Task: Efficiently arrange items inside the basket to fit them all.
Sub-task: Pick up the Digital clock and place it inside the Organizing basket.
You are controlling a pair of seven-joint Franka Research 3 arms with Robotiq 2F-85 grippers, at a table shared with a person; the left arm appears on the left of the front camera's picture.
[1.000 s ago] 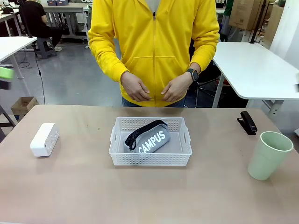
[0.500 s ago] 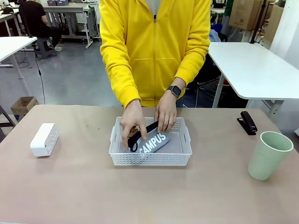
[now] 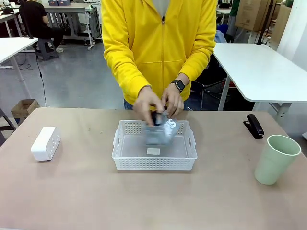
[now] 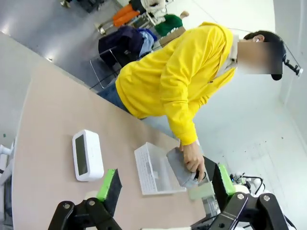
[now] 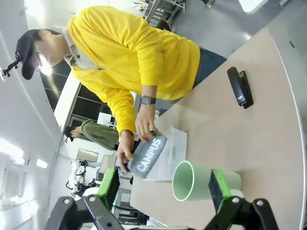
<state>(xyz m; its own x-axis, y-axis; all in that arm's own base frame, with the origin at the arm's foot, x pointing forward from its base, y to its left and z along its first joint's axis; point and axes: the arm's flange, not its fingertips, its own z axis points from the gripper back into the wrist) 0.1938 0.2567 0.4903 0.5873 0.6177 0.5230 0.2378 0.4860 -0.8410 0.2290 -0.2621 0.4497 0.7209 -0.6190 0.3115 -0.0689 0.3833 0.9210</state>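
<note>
Tan tabletop [image 3: 96, 191]; pouch [image 3: 161, 131] above basket [image 3: 154, 164]

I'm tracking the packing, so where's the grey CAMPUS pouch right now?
Front view, centre: the pouch is held in the person's hands just above the basket, over its far half.

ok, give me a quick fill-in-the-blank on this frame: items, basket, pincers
1. The grey pouch in the person's hands reads ____.
2. The pale green cup stands ____, mouth up.
3. The black stapler and the white box lie ____ the basket.
4. The left pincer and the right pincer are both ____.

Missing words: CAMPUS; upright; outside; open.
</note>
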